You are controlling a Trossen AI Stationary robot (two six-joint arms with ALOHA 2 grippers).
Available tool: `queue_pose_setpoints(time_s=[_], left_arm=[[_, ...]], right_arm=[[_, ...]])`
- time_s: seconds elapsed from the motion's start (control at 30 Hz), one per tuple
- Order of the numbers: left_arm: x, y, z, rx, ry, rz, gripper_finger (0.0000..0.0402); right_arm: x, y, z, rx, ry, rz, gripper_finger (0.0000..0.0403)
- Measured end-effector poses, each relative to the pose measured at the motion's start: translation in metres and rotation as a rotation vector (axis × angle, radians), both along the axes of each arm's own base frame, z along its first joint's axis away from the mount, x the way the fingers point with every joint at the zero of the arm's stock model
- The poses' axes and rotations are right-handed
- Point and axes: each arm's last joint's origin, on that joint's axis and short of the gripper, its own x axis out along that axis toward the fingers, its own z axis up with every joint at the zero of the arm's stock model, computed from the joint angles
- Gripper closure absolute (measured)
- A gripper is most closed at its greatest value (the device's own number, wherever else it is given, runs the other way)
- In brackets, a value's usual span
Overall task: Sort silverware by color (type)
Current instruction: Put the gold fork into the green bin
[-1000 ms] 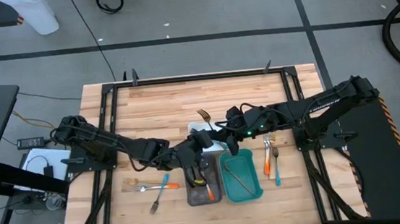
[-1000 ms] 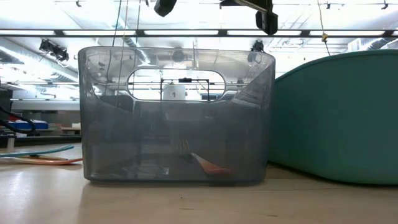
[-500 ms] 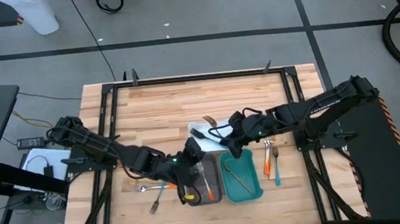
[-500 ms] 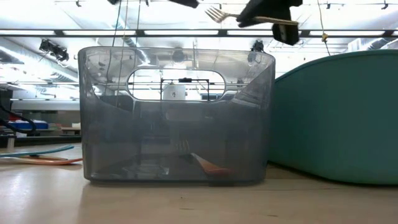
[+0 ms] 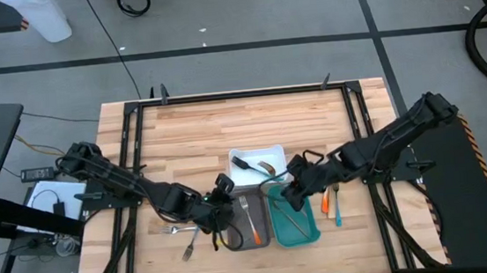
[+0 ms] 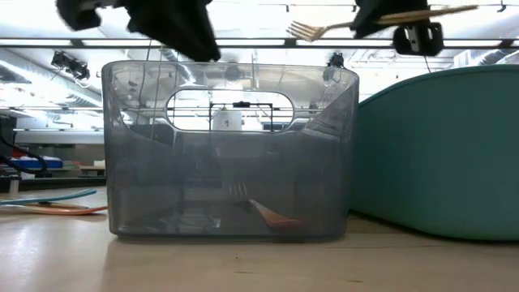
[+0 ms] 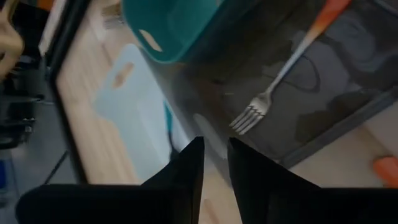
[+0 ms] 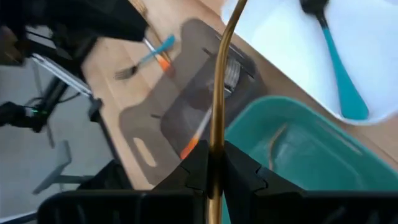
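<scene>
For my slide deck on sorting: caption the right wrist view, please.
Right gripper holds a gold fork above the teal tray, grey tray beside it.

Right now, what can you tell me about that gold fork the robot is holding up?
The gold fork looks like shiny bronze-gold metal, slim, with a curved handle and pale tines. The right gripper is shut on its handle. In the low view it hangs roughly level, above the rims of the grey tray and the teal tray, touching neither. From above it sits over the teal tray's far-left edge and the white tray. Nothing but the gripper touches it.
</scene>
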Motion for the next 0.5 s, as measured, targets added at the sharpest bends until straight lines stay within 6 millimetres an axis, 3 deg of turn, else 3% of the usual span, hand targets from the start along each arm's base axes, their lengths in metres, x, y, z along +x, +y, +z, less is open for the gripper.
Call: queue_pose_setpoints(time_s=[0.1, 0.27, 0.5], left_arm=[[-0.005, -0.001, -0.010, -0.020, 0.022, -0.003, 0.0329], [-0.014, 0.001, -0.010, -0.092, -0.002, -0.032, 0.0339], [-0.030, 0.014, -0.007, -0.150, -0.094, -0.047, 0.0347]], right_arm=[[0.006, 0.008, -0.014, 0.014, 0.051, -0.001, 0.0364], [0.014, 0.018, -0.035, 0.066, 0.152, 0.010, 0.0364], [0.010, 0.030, -0.051, 0.129, 0.275, -0.012, 0.0364]])
